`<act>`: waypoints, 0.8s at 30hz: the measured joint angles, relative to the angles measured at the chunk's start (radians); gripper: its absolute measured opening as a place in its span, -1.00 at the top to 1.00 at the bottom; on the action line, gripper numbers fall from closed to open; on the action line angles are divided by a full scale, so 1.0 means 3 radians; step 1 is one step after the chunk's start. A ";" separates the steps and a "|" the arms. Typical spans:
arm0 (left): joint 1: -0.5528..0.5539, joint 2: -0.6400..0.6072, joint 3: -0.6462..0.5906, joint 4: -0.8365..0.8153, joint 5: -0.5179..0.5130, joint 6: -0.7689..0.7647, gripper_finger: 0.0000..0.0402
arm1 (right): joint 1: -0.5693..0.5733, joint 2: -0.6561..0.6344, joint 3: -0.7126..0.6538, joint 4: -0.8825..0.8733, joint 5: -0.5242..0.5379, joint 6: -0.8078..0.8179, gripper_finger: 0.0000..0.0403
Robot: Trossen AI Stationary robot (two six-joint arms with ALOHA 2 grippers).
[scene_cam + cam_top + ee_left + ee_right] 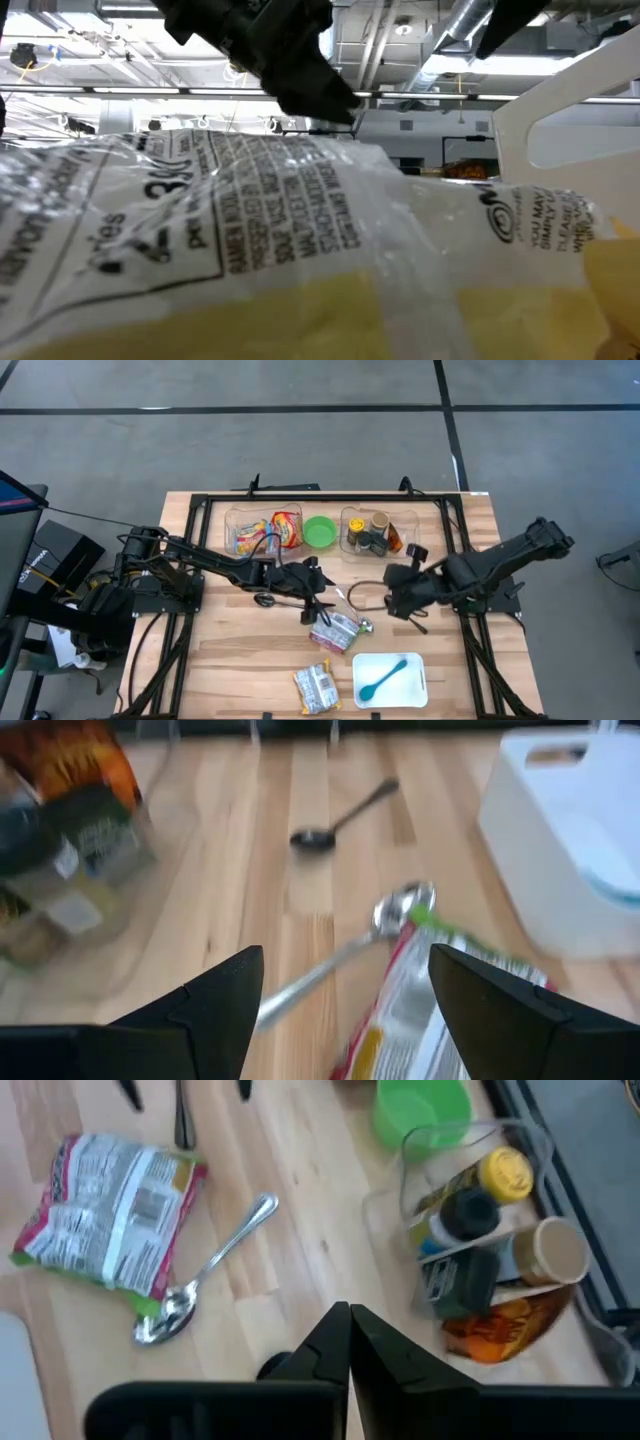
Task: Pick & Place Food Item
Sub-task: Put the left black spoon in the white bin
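A red, green and silver food packet [335, 632] lies flat on the wooden table near its middle, and a metal spoon [200, 1275] lies beside it. My left gripper [318, 603] hovers open just above and left of the packet [420, 1005], its fingers clear of both packet and spoon [340, 955]. My right gripper [397, 598] is in the air to the packet's right, shut with nothing between its fingers [348, 1342]; the packet [110, 1210] shows beyond it. A second, yellow packet [316, 687] lies near the front edge and fills the low view [300, 250].
A white tray [412, 695] holding a blue spoon [383, 679] sits at the front right. At the back stand a green bowl [320, 532], a clear bin of snack packets [262, 532] and a clear bin of bottles [490, 1230]. A black spoon [340, 815] lies right of the packet.
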 joint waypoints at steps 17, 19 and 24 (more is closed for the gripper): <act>-0.0014 -0.0001 0.0000 -0.0787 0.0208 -0.0289 -0.38 | 0.0411 0.0574 0.0000 -0.0073 0.0012 0.0567 1.00; -0.0014 -0.0001 0.0000 -0.1049 0.0221 -0.0378 -0.38 | 0.0433 0.0571 0.0000 -0.0060 0.0069 0.0620 1.00; -0.0014 -0.0001 -0.0001 -0.1329 0.0220 -0.0527 -0.38 | 0.0476 0.0567 0.0000 -0.0043 0.0274 0.0664 1.00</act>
